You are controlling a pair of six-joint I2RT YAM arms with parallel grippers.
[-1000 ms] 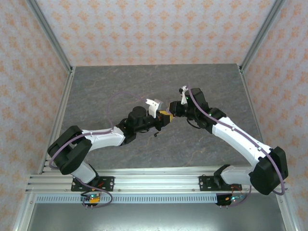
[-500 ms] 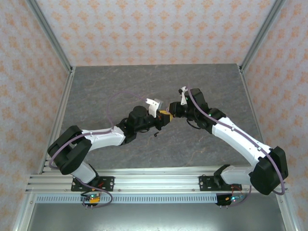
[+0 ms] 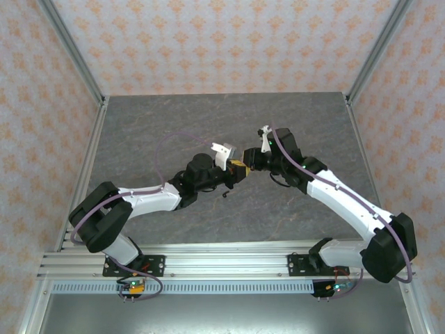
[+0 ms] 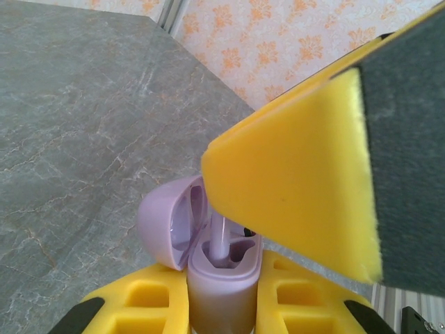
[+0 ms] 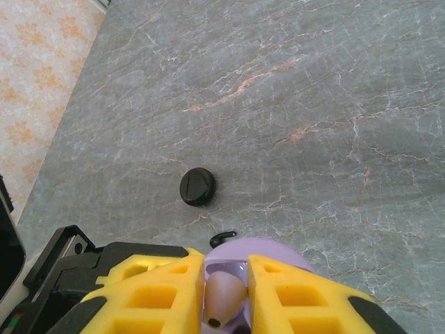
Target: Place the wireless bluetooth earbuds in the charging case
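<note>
Both arms reach inward and meet over the middle of the worktop [image 3: 160, 125], wrists raised off the surface. The left arm stretches forward and to the right, the right arm forward and to the left. The left hand [image 3: 235, 171] and right hand [image 3: 245, 161] are tip to tip.

Left hand [image 4: 222, 303]: clamped tight on the lavender case [image 4: 219, 296], one yellow finger on each side of its body. The case is upright, in the air, with its lid [image 4: 167, 223] swung open to the left.

Right hand [image 5: 226, 278]: points down over the open case, and one yellow pad [image 4: 299, 195] hangs just above the opening. The lavender earbud [image 5: 224, 296] sits in the narrow gap between its fingers. I cannot tell whether the pads press on it or just flank it. From the left wrist, the earbud's stem [image 4: 217, 240] stands upright inside the case's well.

On the worktop [image 5: 313, 104] below lie a round black case [image 5: 197, 186], shut, and a black earbud [image 5: 222, 239] near it, apart from it and close to the lavender case's edge in that view.
</note>
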